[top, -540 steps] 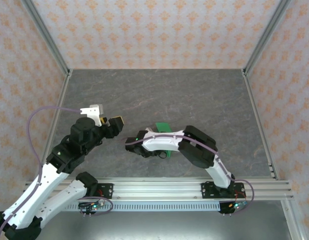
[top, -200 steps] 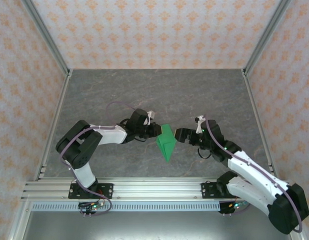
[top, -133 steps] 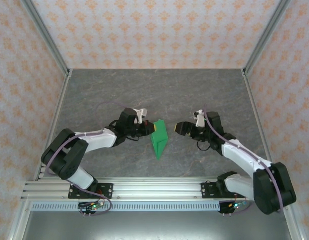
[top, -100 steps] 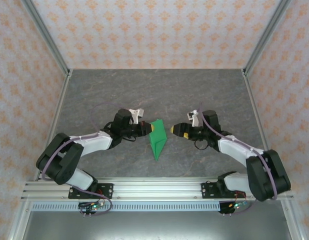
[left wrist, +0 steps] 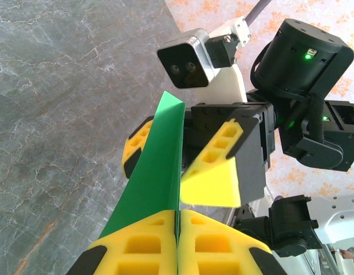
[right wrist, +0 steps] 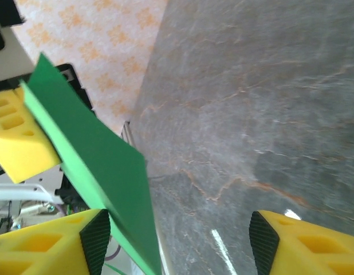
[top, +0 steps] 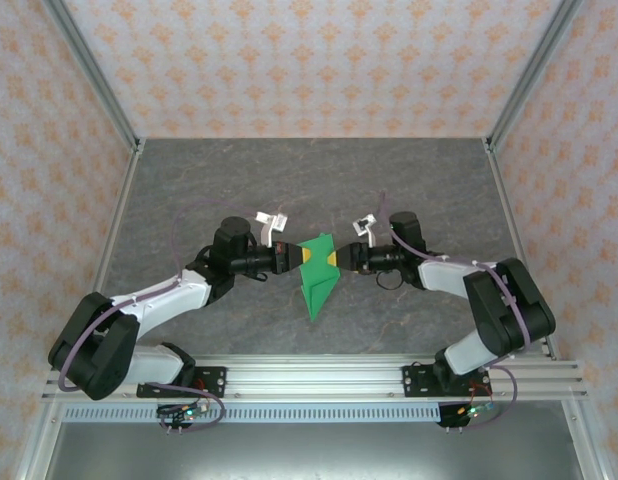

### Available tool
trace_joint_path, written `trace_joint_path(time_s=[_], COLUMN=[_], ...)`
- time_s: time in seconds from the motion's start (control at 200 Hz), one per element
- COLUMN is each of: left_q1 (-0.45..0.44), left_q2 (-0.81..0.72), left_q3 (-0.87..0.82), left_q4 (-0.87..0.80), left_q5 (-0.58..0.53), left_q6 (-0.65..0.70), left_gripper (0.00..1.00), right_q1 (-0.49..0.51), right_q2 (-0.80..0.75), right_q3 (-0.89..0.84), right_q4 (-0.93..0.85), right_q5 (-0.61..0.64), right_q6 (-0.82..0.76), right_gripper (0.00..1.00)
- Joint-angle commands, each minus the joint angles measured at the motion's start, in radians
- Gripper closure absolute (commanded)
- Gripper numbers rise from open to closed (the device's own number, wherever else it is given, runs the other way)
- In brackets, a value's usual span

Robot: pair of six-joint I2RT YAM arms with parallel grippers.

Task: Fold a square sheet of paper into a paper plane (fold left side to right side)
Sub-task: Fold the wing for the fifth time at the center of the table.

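Overhead, the two arms meet nose to nose over the middle of the grey counter [top: 239,180]; between them is the paper plane [top: 316,282], bright green, folded to a narrow dart, broad end between the claws and point aimed at the near rail. The left claw [top: 297,258] is closed tight on it; from the left wrist its yellow fingers [left wrist: 140,246] press flat together with the green sheet [left wrist: 157,172] pinched in the seam and rising away on edge. The right claw [top: 339,258] comes in from the opposite side with jaws parted; seen from the left wrist, one of its yellow fingers [left wrist: 214,172] stands in front of the paper and the other behind it, so they straddle the sheet without pinching it. From the right wrist the right claw [right wrist: 177,229] shows a wide gap with bare counter between the pads; the paper [right wrist: 91,143] slants just beside the left pad [right wrist: 45,243]. Whether the point touches the counter I cannot tell.
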Motion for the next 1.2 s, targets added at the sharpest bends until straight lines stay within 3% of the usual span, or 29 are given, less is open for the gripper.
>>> trace_joint_path(time_s=[0.0, 0.47, 0.691, 0.786, 0.861, 1.021, 1.196], left_q1=[0.006, 0.006, 0.007, 0.007, 0.007, 0.009, 0.011], left_q2=[-0.006, 0.069, 0.136, 0.174, 0.209, 0.254, 0.193], left_q3=[0.001, 0.003, 0.012, 0.026, 0.047, 0.119, 0.151], left_q4=[0.02, 0.025, 0.03, 0.021, 0.005, -0.132, -0.308], left_q5=[0.025, -0.001, -0.01, -0.014, -0.016, -0.069, -0.248], left_q6=[0.024, 0.026, 0.04, 0.051, 0.063, 0.144, 0.223], left_gripper=[1.0, 1.0, 1.0, 1.0, 0.9, 0.52, 0.38], right_q1=[0.025, 0.028, 0.027, 0.028, 0.028, 0.042, 0.052], right_q2=[0.001, -0.011, -0.014, -0.005, 0.005, -0.001, 0.018], right_q3=[0.031, 0.027, 0.038, 0.053, 0.068, 0.083, 0.115], right_q4=[0.08, -0.047, -0.193, -0.26, -0.304, -0.392, -0.478], right_q5=[-0.058, 0.01, 0.064, 0.102, 0.136, 0.229, 0.304], right_q6=[-0.01, -0.081, -0.152, -0.149, -0.123, -0.051, 0.043], right_gripper=[0.37, 0.81, 0.83, 0.9, 1.0, 1.0, 1.0])
